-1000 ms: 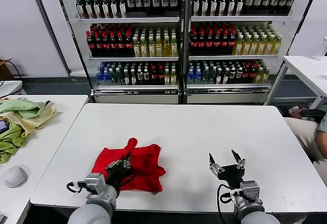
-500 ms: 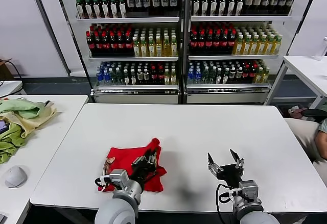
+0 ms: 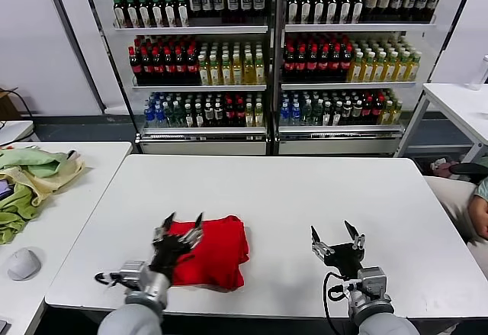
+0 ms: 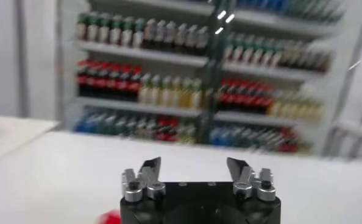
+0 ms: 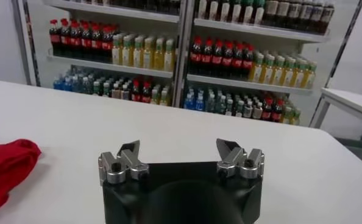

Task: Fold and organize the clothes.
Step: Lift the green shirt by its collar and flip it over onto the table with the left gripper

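Observation:
The clothes are one bright red T-shirt (image 3: 213, 252), lying folded in a compact bundle on the white table (image 3: 305, 190), left of centre near the front edge. My left gripper (image 3: 184, 220) hovers over the bundle's left part, fingers spread open and holding nothing. In the left wrist view that gripper (image 4: 195, 164) is open, with a sliver of the red T-shirt (image 4: 111, 216) beside its body. My right gripper (image 3: 332, 232) waits open over bare table to the right of the shirt. The right wrist view shows this gripper (image 5: 178, 146) empty and the T-shirt (image 5: 4, 164) off to one side.
Pale green and yellow cloths (image 3: 30, 178) and a grey mouse (image 3: 23, 262) lie on a side table at the left. Bottle-filled shelves (image 3: 267, 53) stand behind the table. Another white table (image 3: 465, 102) and a person's arm (image 3: 479, 213) are at the right.
My left gripper carried the shirt's edge over to the right, let go and opened, then drew back left. The shirt now lies folded narrower. The right arm stayed put.

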